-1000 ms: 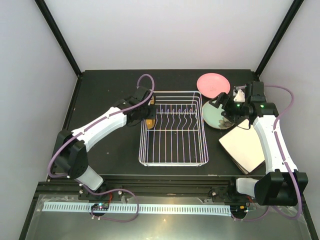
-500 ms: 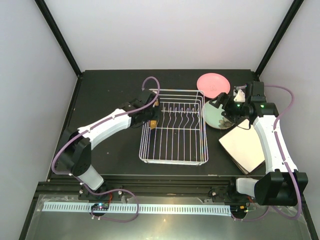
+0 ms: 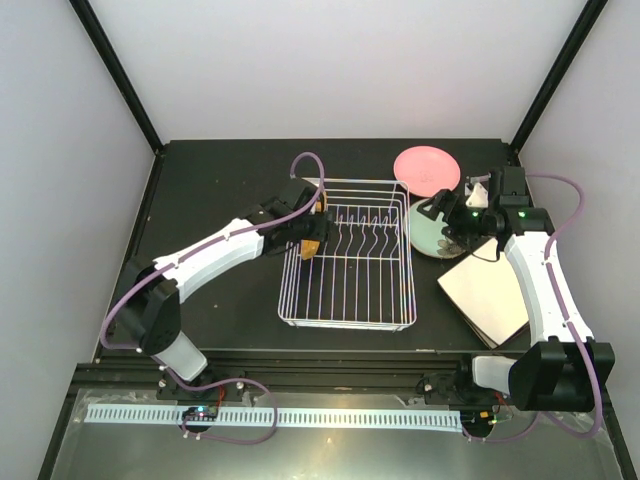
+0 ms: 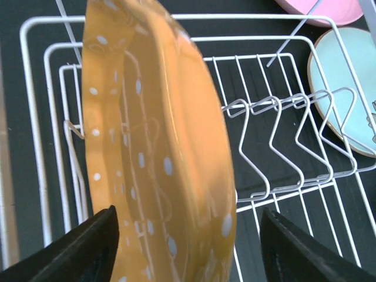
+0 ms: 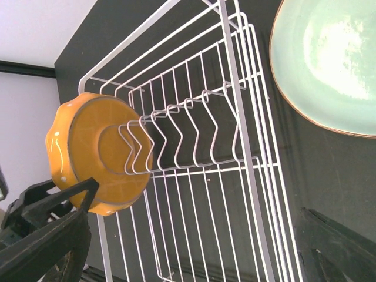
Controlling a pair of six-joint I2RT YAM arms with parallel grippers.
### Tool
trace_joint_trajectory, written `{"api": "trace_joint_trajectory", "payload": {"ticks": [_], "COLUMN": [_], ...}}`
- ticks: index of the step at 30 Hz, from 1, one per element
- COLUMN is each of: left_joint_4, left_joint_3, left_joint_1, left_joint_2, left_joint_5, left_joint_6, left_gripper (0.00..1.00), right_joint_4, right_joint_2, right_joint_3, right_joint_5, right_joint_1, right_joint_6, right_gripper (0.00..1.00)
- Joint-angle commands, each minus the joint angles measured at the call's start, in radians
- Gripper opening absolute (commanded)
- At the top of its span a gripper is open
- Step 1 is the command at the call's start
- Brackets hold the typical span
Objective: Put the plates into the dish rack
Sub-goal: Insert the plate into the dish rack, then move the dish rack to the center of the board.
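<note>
Moving in from nine o'clock, our left gripper (image 4: 188,214) now stands the orange plate (image 4: 158,147) upright in the dish rack (image 3: 346,325), jaws apart around it, while our right gripper (image 5: 200,202) gapes empty at three o'clock, where the pink plate (image 3: 427,168), green plate (image 3: 428,238) and square plates (image 3: 485,295) wait.

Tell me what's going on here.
The left pincer is at the far left end of the dish rack, jaws apart around the orange plate, which stands on edge in it and looks released. The right pincer hangs open by the pale green plate. That, the pink plate and the square plates lie outside the rack.
</note>
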Motion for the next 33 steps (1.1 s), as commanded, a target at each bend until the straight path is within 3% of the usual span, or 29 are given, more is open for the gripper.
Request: {"api": "trace_joint_trajectory", "payload": {"ticks": [1,11,13,15,21,27,33], "left_joint_4": [-0.053,-0.116,-0.122,-0.133,-0.207,-0.197,-0.216], "left_joint_3": [0.069,0.032,0.001,-0.029,-0.026,-0.019,-0.018], "left_joint_1": [0.000,0.125,0.174,0.223,0.305,0.305,0.305], "left_joint_2": [-0.085,-0.235,-0.237,-0.226,-0.129,-0.086,-0.062], "left_joint_5": [-0.049,0.042,0.108,0.198,0.384,0.417,0.349], "left_joint_6": [0.023,0.087,0.106,0.119,0.202,0.212,0.220], "left_gripper": [0.71,0.88,0.83,0.70,0.59,0.56,0.54], "right_joint_4": [0.039,0.058,0.058,0.059,0.049,0.047,0.046], "right_joint_2": [0.004,0.011,0.011,0.009,0.000,-0.002,0.000], "right_joint_3": [-0.021,-0.030,-0.030,-0.029,-0.030,-0.036,-0.042], "right_joint_5": [-0.017,-0.032,-0.032,-0.036,-0.029,-0.026,-0.017], "right_joint_1": [-0.004,-0.004,-0.004,-0.004,-0.003,-0.004,-0.004], "right_joint_6": [-0.001,-0.003,-0.003,-0.003,-0.010,-0.009,-0.012], "right_gripper": [0.95,0.95,0.95,0.95,0.95,0.95,0.95]}}
